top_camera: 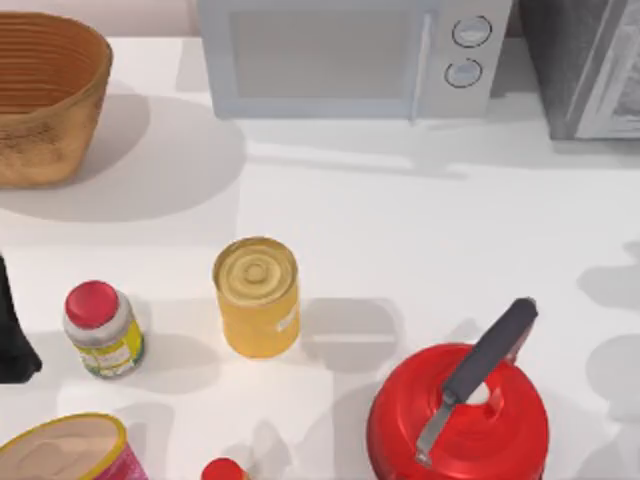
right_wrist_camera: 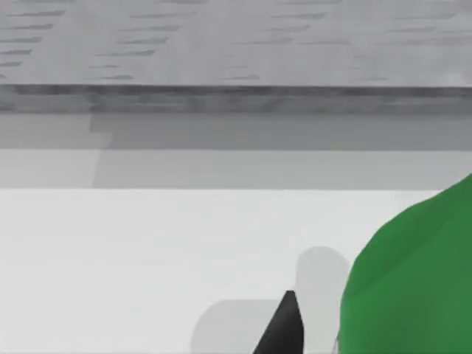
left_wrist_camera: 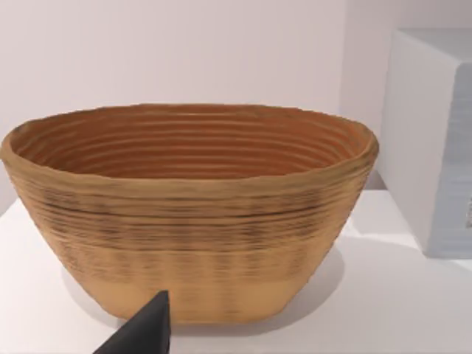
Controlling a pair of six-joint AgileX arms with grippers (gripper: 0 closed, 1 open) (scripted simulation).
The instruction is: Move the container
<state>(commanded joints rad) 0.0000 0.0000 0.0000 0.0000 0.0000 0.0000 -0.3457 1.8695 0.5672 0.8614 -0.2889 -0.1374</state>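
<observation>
The container [right_wrist_camera: 413,280] is a green plastic body looming close in the right wrist view, cut off by the picture's edge. Only its rounded side shows; cap and label are out of frame. My right gripper [right_wrist_camera: 284,332] shows as one dark tip just beside the container, with a narrow strip of white table between them. My left gripper [left_wrist_camera: 147,332] shows as a dark tip low in the left wrist view, facing the woven basket [left_wrist_camera: 192,214]. A dark part of my left arm [top_camera: 12,330] sits at the table's left edge.
Along the back stand the woven basket [top_camera: 40,95], a white microwave [top_camera: 350,55] and a grey appliance [top_camera: 590,65]. In front are a yellow tin can [top_camera: 257,297], a red-capped jar [top_camera: 102,330], a red kettle [top_camera: 460,420] and a pink tub [top_camera: 70,450].
</observation>
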